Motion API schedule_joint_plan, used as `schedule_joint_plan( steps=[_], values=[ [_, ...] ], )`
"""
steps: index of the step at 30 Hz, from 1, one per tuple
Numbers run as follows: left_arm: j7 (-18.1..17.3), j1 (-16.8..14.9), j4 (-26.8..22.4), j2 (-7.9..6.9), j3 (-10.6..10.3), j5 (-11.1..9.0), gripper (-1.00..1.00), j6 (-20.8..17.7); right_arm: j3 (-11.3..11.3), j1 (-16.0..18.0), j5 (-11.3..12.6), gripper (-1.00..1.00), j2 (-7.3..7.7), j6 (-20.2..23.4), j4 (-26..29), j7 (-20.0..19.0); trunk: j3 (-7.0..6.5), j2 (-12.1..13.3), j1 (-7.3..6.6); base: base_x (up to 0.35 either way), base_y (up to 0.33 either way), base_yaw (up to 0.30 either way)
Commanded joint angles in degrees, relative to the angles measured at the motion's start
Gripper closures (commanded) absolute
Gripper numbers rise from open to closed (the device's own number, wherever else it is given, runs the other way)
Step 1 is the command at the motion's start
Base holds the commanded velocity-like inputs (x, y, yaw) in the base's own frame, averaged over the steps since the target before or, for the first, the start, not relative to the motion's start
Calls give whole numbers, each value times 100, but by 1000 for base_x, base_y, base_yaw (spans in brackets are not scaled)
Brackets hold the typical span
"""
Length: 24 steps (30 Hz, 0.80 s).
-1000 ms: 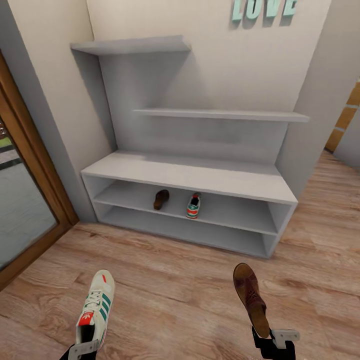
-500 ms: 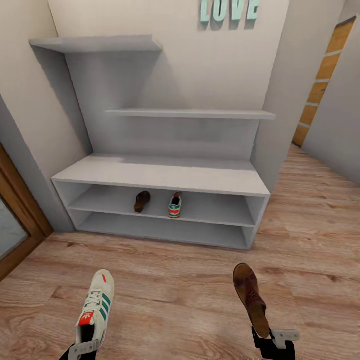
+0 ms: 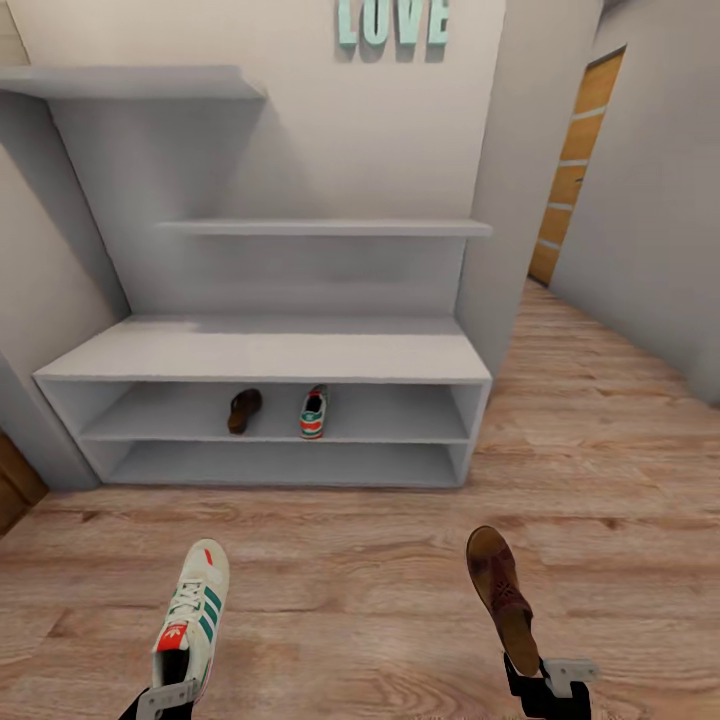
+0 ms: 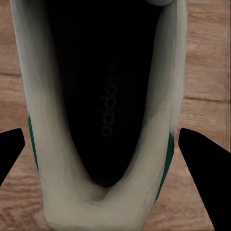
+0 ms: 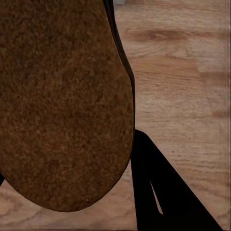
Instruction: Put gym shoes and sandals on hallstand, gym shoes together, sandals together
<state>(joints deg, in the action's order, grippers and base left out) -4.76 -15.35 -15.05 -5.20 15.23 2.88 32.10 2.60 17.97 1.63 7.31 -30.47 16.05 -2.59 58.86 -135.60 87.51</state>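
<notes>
Grey and wide, the hallstand [image 3: 270, 352] stands against the corridor wall, a low bench with two open shelves beneath and two staggered wall shelves above. On its upper open shelf, left of the middle, a dark brown sandal [image 3: 243, 410] lies just beside a white gym shoe with green stripes [image 3: 313, 412], the sandal on the left, the two close but apart. Above the hallstand, pale green letters reading LOVE [image 3: 392, 21] hang on the wall. To the right of the hallstand the corridor runs on past a wooden door [image 3: 575, 170].

In front of the hallstand, over the wood-grain corridor floor [image 3: 350, 580], the robot carries the other two shoes. The left gripper [image 3: 165, 698] is clamped on the heel of the second gym shoe [image 3: 193, 612], whose toe points toward the hallstand; the left wrist view looks down into its dark insole [image 4: 103, 96], with the black fingers [image 4: 204, 173] on either side of the white heel wall. The right gripper [image 3: 545, 685] is closed on the heel end of the second sandal [image 3: 500, 595], which stands tilted with its toe toward the hallstand; the right wrist view shows its brown footbed [image 5: 57, 106] close up, one black finger [image 5: 159, 192] against its edge, the floor behind. Both carried shoes are well short of the hallstand and off the floor.
</notes>
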Motion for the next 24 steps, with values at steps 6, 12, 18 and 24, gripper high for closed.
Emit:
schedule_joint_plan(
  steps=[6,12,18,24],
  values=[
    [-43,-3,2,2,50,28,100,16,21,5,39,100,-2,-12,-5,-31,4,-2,-1,0,0,-265],
    [-43,-3,2,2,50,28,100,16,21,5,46,100,-2,-19,-5,-31,4,-2,-1,0,0,-142],
    [-43,-3,2,2,50,28,100,16,21,5,43,100,-2,-20,2,-27,4,-2,-1,0,0,-9],
    [-46,-3,2,3,47,35,100,16,21,5,47,100,-2,-21,5,-19,4,-2,-1,0,0,0]
  ],
)
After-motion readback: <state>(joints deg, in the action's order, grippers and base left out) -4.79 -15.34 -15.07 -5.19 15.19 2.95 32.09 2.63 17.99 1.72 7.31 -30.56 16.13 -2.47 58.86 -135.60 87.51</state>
